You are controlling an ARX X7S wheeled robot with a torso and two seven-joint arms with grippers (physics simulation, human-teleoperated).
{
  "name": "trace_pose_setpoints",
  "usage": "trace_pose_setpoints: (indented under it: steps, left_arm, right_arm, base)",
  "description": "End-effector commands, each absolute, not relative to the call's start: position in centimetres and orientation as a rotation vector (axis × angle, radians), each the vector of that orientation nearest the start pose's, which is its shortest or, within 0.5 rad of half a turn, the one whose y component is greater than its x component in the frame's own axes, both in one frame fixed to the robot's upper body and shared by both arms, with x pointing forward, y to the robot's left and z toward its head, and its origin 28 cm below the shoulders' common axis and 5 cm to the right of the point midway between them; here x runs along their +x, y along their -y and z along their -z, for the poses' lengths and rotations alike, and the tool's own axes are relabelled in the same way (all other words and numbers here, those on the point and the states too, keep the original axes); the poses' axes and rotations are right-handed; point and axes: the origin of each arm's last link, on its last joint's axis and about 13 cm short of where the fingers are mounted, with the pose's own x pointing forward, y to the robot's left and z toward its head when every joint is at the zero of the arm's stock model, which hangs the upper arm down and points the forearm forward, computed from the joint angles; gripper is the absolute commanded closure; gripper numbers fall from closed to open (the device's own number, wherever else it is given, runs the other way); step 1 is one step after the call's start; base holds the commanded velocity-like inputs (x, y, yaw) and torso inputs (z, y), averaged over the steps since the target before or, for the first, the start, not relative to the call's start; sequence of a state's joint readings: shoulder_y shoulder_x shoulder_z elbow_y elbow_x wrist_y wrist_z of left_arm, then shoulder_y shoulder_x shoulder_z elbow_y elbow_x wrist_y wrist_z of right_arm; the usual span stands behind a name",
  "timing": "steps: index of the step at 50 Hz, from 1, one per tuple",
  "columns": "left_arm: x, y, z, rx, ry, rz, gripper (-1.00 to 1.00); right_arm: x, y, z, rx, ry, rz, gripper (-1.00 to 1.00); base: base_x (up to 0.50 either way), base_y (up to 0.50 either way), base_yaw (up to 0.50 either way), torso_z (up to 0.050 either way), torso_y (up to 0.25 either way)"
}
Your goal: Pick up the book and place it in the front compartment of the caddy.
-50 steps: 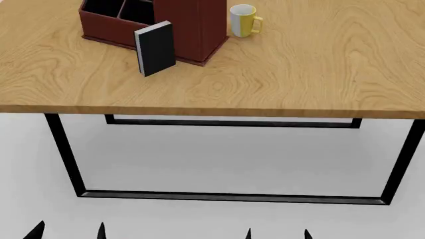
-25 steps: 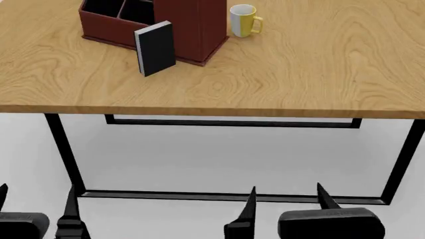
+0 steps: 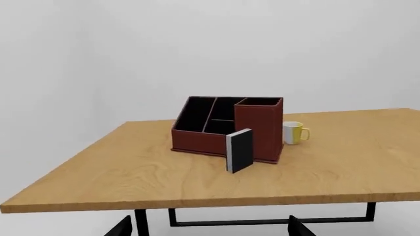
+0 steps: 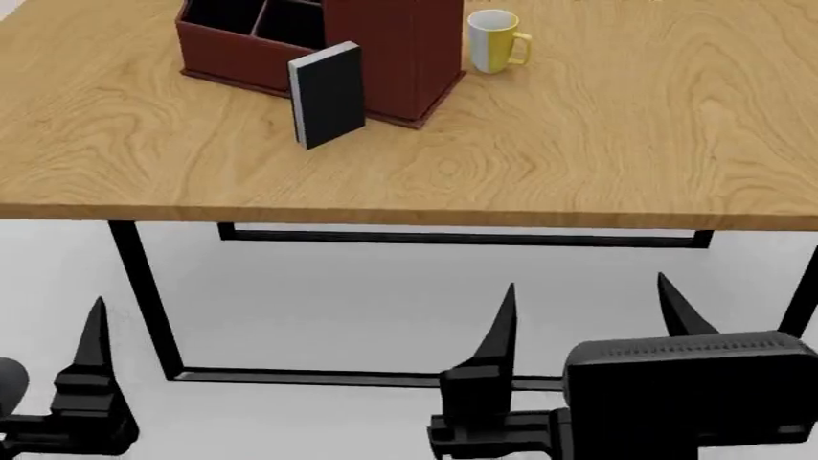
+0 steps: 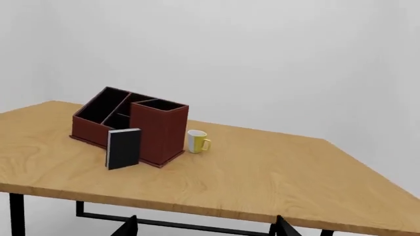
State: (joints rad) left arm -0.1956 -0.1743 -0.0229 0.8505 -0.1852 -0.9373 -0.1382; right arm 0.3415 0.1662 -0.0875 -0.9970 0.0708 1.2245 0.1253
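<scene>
Both grippers hang in front of the table edge with fingers spread and empty: right gripper (image 4: 585,316), left gripper (image 4: 52,331) partly cut off. Ahead of them, the book (image 4: 329,93) stands upright against the caddy (image 4: 383,57), a mug (image 4: 493,40) beside it. Judged step: the approach. Next, an arm must reach forward over the table (image 4: 537,163) edge; the tabletop in between is open.

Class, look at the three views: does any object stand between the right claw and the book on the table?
Nothing visible does. The book stands upright against the caddy; the mug sits off to the side. The right claw is above table height, so the table edge is not in the way.
</scene>
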Motion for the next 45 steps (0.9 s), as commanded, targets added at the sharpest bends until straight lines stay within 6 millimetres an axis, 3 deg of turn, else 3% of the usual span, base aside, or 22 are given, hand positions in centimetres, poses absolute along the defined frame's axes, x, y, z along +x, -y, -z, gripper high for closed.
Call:
trace_pose_setpoints:
  steps: [1, 37, 45]
  left_arm:
    - [19.47, -22.55, -16.61, 0.067, 0.118, -0.03, -1.0]
    - [19.31, -22.12, -16.86, 0.067, 0.129, -0.01, -1.0]
    - [19.3, -22.11, -16.87, 0.067, 0.129, -0.01, -1.0]
  right_arm:
    - [18.82, 10.22, -19.37, -0.178, 0.138, 0.021, -1.0]
    - [18.61, 10.36, -19.3, -0.15, 0.134, 0.016, -1.0]
    - [18.47, 10.4, -19.75, -0.121, 0.178, 0.028, -1.0]
  base:
    - [0.06, 0.5, 0.0, 0.0, 0.0]
    - [0.06, 0.5, 0.0, 0.0, 0.0]
    - [0.0, 0.02, 0.0, 0.0, 0.0]
